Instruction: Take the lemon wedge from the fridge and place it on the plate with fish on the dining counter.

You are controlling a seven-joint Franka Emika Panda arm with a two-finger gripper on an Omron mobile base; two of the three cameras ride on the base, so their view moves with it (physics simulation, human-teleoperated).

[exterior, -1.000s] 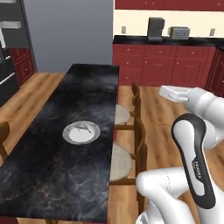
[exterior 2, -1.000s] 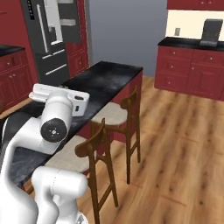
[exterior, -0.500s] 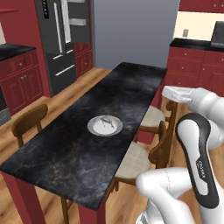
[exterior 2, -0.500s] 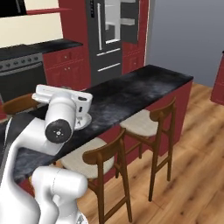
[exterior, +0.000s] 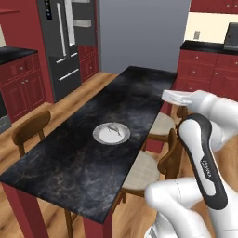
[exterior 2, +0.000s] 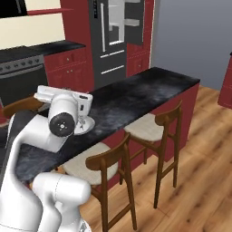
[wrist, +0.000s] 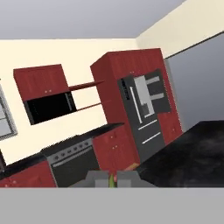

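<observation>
In the hand view my gripper (wrist: pixel 112 176) is shut on the lemon wedge (wrist: pixel 111 181), a thin yellow-green sliver pinched between the two tips. The plate with fish (exterior: pixel 111 134) lies near the middle of the dining counter (exterior: pixel 69 172), a long black marbled slab. In the right base view my arm covers most of the plate with fish (exterior 2: pixel 86 125). My hand hangs above the counter's stool-side edge, right of the plate and a little beyond it. The fridge (exterior: pixel 62 44) stands beyond the counter, and the fridge (exterior 2: pixel 113 36) has one upper door swung open.
Wooden stools (exterior 2: pixel 108 167) line the counter's near side, and another stool (exterior 2: pixel 156 129) stands further along. A wooden chair (exterior: pixel 30 132) sits on the far side. Red cabinets (exterior: pixel 21 81) and a dark oven (exterior 2: pixel 20 81) run along the wall.
The whole picture has shifted as the base drove and turned: the counter now runs more across the views, and the plate and fridge sit further right. The gripper has stayed shut.
</observation>
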